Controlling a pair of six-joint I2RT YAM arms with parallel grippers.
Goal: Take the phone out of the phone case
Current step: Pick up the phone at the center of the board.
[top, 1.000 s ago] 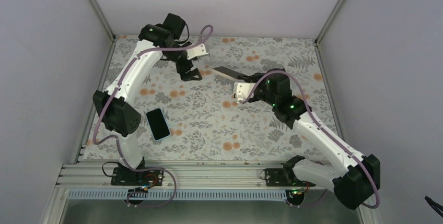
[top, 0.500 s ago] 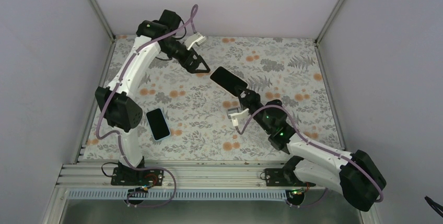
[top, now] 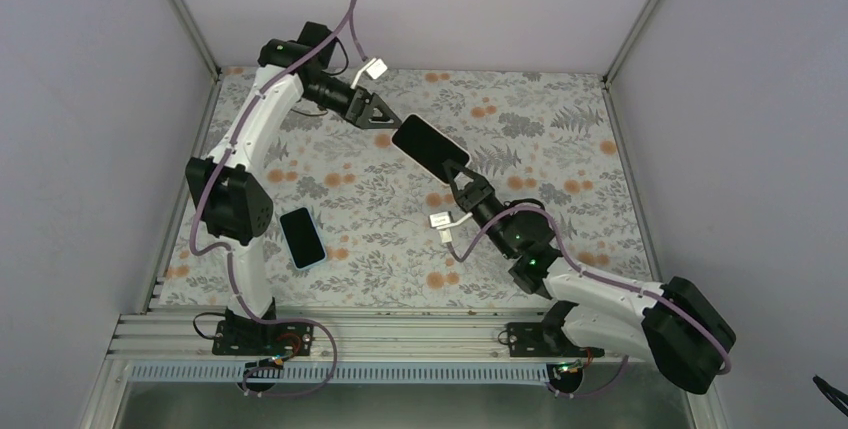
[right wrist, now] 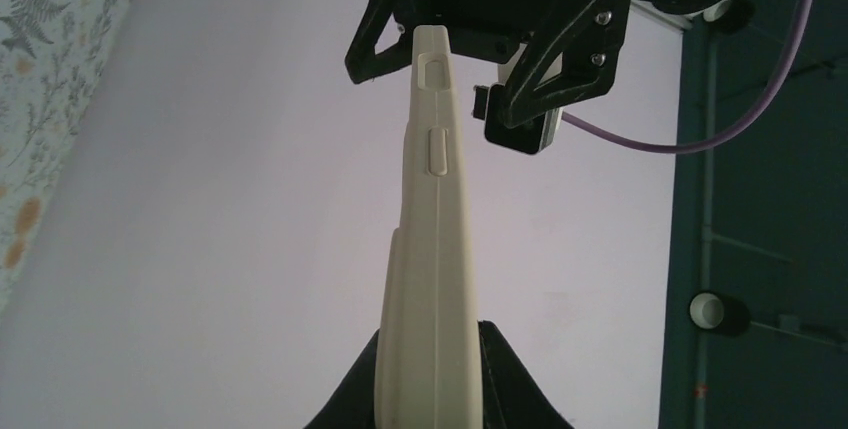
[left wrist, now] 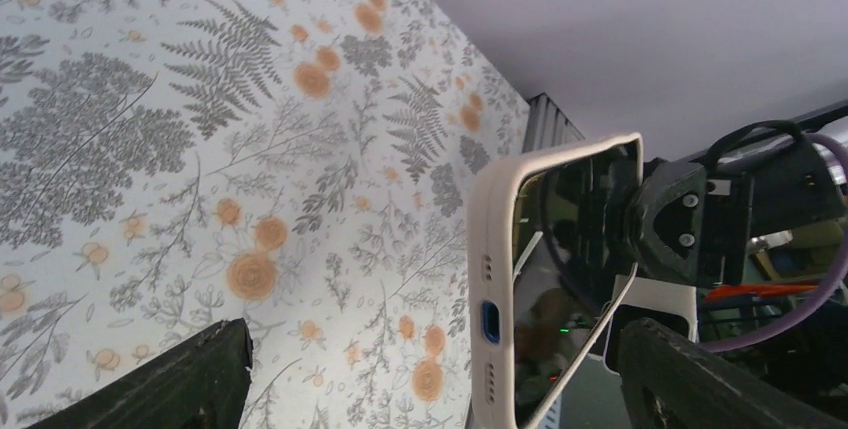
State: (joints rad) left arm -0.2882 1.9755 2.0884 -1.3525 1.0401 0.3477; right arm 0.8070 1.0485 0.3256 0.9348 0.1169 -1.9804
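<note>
The right pincer clamps the near end of the case, phone inside, aloft over the surface towards its far edge, while the left pincer gapes around the far end.

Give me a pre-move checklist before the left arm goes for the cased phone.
1. Right gripper clamped on the near end of the phone case: ok.
2. Case held up off the table: ok.
3. Left gripper open, straddling the far end: ok.
4. Left gripper touching the case: cannot tell.
5. Phone freed from the case: not ok, seated inside.
6. Other phone lying away from both grippers: ok.
</note>
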